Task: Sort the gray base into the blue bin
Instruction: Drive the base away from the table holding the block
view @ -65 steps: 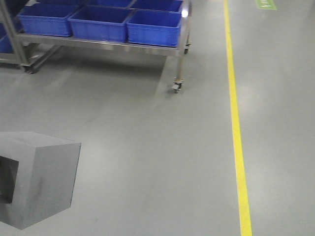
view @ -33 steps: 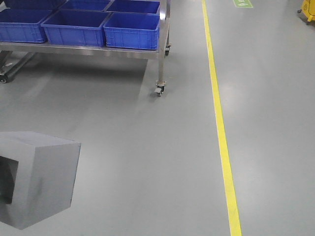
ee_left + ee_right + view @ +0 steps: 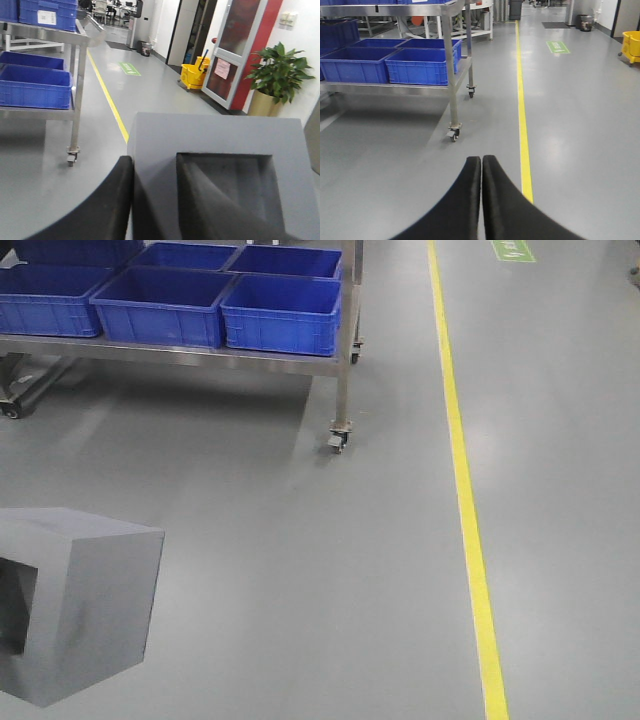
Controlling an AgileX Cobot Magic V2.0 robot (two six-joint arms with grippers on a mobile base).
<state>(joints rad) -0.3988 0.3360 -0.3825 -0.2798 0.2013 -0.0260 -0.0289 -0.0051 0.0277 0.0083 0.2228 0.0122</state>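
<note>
The gray base [image 3: 85,600] hangs at the lower left of the front view, above the floor, its recessed window facing left. In the left wrist view the gray base [image 3: 210,140] fills the foreground. My left gripper [image 3: 152,167] is shut on one of its walls, with one finger [image 3: 107,205] outside and the other inside the window. Several blue bins stand side by side on a steel rack ahead. The nearest blue bin [image 3: 282,312] is at the rack's right end, and it also shows in the right wrist view as the blue bin [image 3: 422,66]. My right gripper [image 3: 481,161] is shut on nothing.
The wheeled steel rack [image 3: 250,358] has a caster [image 3: 340,440] at its near right corner. A yellow floor line [image 3: 465,490] runs away on the right. A yellow mop bucket [image 3: 192,75] and a potted plant [image 3: 277,75] stand by a door.
In the front view the rack and yellow line slid left, then back right and slightly nearer. The gray base stayed at the same spot in the view, still gripped.
</note>
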